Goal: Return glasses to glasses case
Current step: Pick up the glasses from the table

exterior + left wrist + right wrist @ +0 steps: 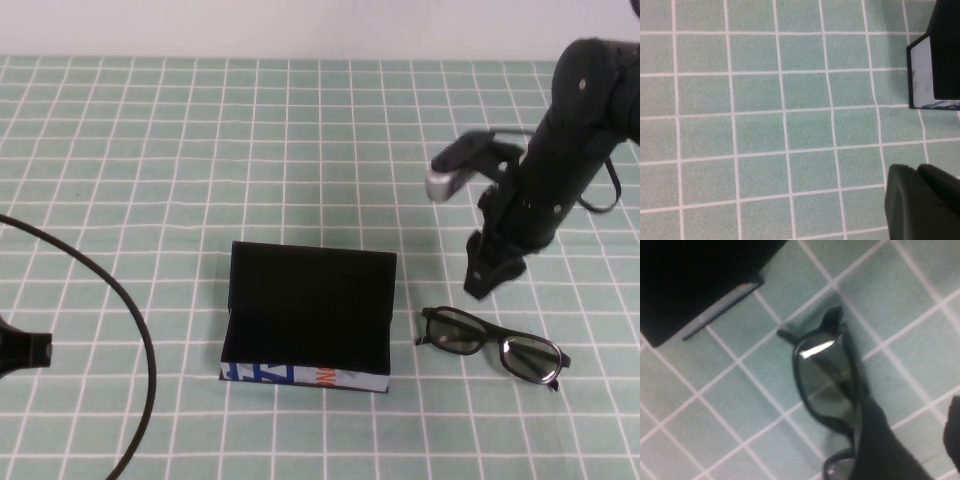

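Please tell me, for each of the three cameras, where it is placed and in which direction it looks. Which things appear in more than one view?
High view: raised on the robot's side, looking down at the table, open glasses case, glasses; right gripper above the glasses, left arm at the edge.
Left wrist view: faces the table; left gripper and a case corner show.
Right wrist view: faces the glasses; right gripper partly visible.
Shared: the case appears in all three, the glasses in two.

Green white-gridded tabletop [200, 150]; behind it, seemingly a pale wall [300, 25].
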Robot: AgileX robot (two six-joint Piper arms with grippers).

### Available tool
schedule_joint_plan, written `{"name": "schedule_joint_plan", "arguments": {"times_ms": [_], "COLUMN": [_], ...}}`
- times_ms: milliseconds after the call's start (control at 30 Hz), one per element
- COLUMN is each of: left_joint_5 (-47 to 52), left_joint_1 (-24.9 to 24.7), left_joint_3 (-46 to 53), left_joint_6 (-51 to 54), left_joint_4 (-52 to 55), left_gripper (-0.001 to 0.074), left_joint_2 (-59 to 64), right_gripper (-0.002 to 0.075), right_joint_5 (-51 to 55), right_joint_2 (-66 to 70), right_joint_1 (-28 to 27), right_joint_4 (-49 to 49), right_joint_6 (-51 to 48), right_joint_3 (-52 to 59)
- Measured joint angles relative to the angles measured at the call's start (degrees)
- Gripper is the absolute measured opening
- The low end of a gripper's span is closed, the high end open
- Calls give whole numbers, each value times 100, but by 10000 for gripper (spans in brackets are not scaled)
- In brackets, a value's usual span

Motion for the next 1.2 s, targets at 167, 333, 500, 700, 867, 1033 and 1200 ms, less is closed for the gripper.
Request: {"name": "schedule_joint_plan", "arguments": {"times_ms": [167,333,500,700,867,1033,1200], "left_joint_5": [0,0,0,0,0,0,0], "left_joint_1": [0,0,0,0,0,0,0], "left_joint_3": [0,0,0,0,0,0,0], "left_joint_6": [0,0,0,0,0,0,0], "left_joint_4": [0,0,0,0,0,0,0], "left_gripper": [-2,-2,-2,-2,-2,-2,-2], "left_joint_2": [0,0,0,0,0,0,0], "right_gripper": [289,292,293,293,293,293,287], "right_joint_5": [-10,-21,-21,-36,-122,-167,-191], "right_joint_2": [34,34,34,34,42,218,334], "right_joint_1": [0,0,0,0,0,0,0], "right_joint_4": [7,90,117,129,129,129,182], "right_joint_6": [-65,-152,-167,-216,-241,-253,-253], "right_joint_3": [573,728,728,728,728,728,728]}}
